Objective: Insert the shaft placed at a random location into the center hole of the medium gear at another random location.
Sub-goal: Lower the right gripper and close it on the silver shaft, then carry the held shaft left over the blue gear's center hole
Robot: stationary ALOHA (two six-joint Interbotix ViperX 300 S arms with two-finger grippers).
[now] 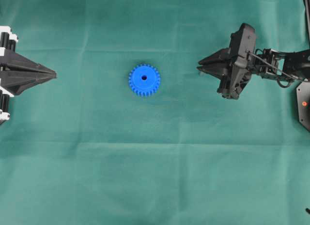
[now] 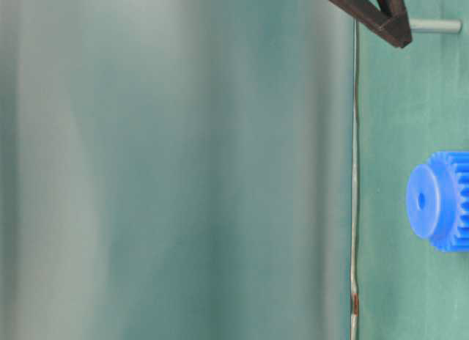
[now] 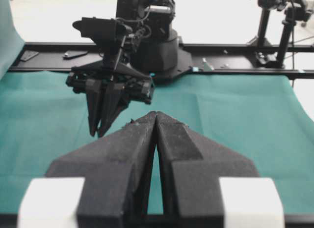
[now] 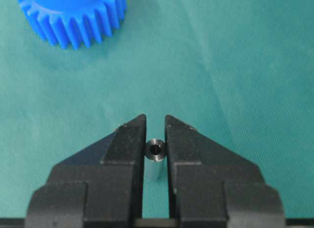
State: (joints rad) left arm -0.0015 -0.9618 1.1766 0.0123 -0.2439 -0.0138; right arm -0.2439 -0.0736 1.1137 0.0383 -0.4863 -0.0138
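1. While we look from overhead, our right gripper (image 1: 201, 68) sits right of the medium gear (image 1: 144, 80); our left gripper (image 1: 52, 75) rests clenched, far left.
2. At table level, the shaft (image 2: 438, 26) juts out beyond the fingertips.
3. At the right wrist, we clamp it near its end, so it could tilt and miss the center hole (image 1: 144, 77).

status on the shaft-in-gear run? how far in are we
Done: the right gripper is shut on the shaft, pinned between its fingers. In hand: carrying it to the medium gear, which sits apart on the cloth. Left: lining up and inserting, since the center hole is still empty. The left gripper is shut and idle.
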